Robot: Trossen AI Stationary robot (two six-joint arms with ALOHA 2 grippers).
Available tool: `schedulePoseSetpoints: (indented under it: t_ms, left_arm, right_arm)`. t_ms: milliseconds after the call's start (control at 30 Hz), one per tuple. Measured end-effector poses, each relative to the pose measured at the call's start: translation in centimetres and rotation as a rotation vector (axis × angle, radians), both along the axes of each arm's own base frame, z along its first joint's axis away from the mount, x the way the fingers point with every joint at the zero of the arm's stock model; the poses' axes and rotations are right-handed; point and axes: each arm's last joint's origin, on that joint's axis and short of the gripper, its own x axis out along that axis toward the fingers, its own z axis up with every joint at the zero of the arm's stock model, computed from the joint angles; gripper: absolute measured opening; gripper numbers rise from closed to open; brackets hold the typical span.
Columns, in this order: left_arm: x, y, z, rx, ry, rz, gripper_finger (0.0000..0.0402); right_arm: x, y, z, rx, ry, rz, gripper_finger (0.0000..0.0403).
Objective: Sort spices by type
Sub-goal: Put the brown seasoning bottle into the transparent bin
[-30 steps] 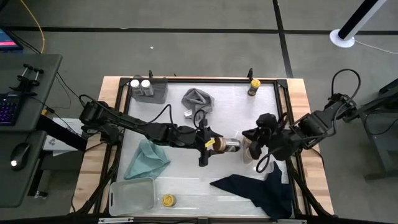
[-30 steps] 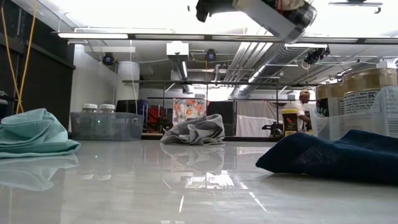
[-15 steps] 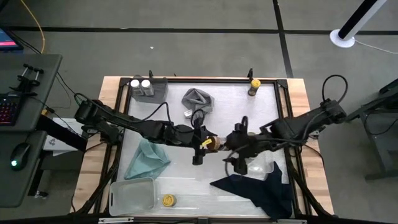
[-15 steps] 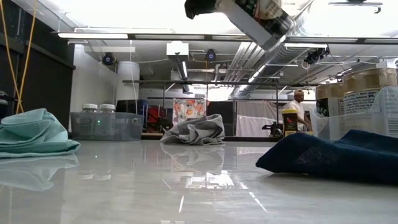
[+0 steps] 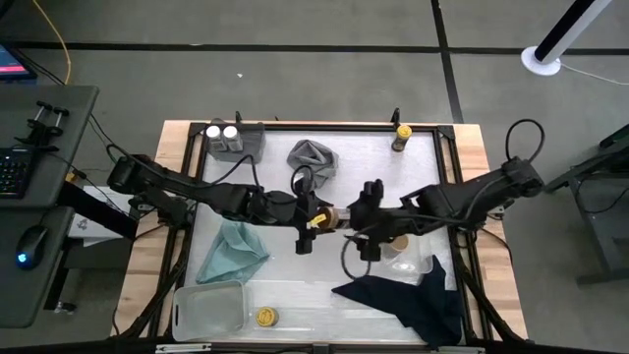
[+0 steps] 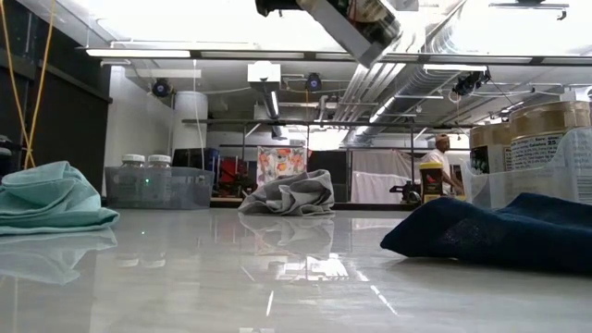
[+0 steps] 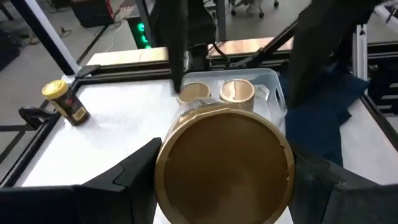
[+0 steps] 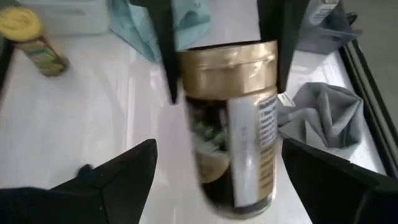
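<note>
We hold gold-capped jar [image 5: 339,217] mid-air above table [image 5: 373,162] centre, left tool [image 5: 316,217] clamped on it; right tool [image 5: 362,221] spread wide around it, likely handover toward clear tray [image 5: 425,264].

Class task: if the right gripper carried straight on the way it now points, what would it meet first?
Probably the gold-capped jar directly ahead, held by the left gripper. The right gripper looks open around it; contact unclear.

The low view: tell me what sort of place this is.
Probably a robotics lab or workshop: exposed ceiling ducts and strip lights overhead, metal racks behind the white table, and a person at the back.
</note>
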Motion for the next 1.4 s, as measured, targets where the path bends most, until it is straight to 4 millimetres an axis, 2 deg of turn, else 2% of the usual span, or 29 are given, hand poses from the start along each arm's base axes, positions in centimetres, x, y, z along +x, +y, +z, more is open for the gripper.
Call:
schedulePoseSetpoints:
  t_ms: [267, 400, 500, 600, 933, 1000, 1100, 1167, 1267, 1333, 1400]
  left_arm:
    - [0.1, 0.0, 0.1, -0.005, -0.017, -0.002, 0.0235]
    - [0.2, 0.0, 0.4, -0.012, -0.045, -0.003, 0.0235]
    - [0.2, 0.0, 0.3, -0.011, -0.038, -0.004, 0.0235]
    - [0.2, -0.1, 0.3, -0.016, -0.038, -0.015, 0.0235]
    - [0.0, -0.1, 0.5, -0.029, -0.041, -0.017, 0.0238]
    - [-0.3, 0.0, 0.7, -0.043, -0.030, -0.019, 0.0274]
    - [-1.7, 0.6, 1.3, -0.041, 0.027, 0.008, 0.0342]
    - [-2.4, 0.8, 1.8, -0.057, 0.046, 0.022, 0.0370]
    - [-2.7, 1.0, 1.8, -0.064, 0.059, 0.038, 0.0385]
    - [-3.0, 1.1, 2.5, -0.069, 0.023, 0.034, 0.0388]
    - [-3.7, 1.2, 3.4, -0.081, -0.004, 0.032, 0.0389]
  right_arm:
    - [2.2, -0.9, -1.9, -0.041, 0.051, -0.013, 0.0342]
    - [2.7, -1.1, -2.1, -0.053, 0.047, -0.006, 0.0341]
    - [2.9, -1.0, -1.9, -0.044, 0.016, -0.004, 0.0322]
    - [2.8, -0.9, -2.0, -0.050, 0.023, 0.002, 0.0278]
    - [2.6, -0.9, -2.0, -0.045, 0.039, -0.005, 0.0274]
    - [2.5, -0.8, -1.9, -0.028, 0.036, -0.022, 0.0274]
    - [0.6, -1.0, -2.8, -0.059, 0.205, -0.052, 0.0274]
    - [0.4, -0.7, -2.7, -0.039, 0.203, -0.077, 0.0274]
    - [-0.9, -0.7, -2.7, -0.080, 0.280, -0.094, 0.0274]
    - [-0.6, -0.4, -2.3, -0.060, 0.221, -0.093, 0.0274]
    - [-1.1, -0.5, -2.3, -0.052, 0.245, -0.109, 0.0274]
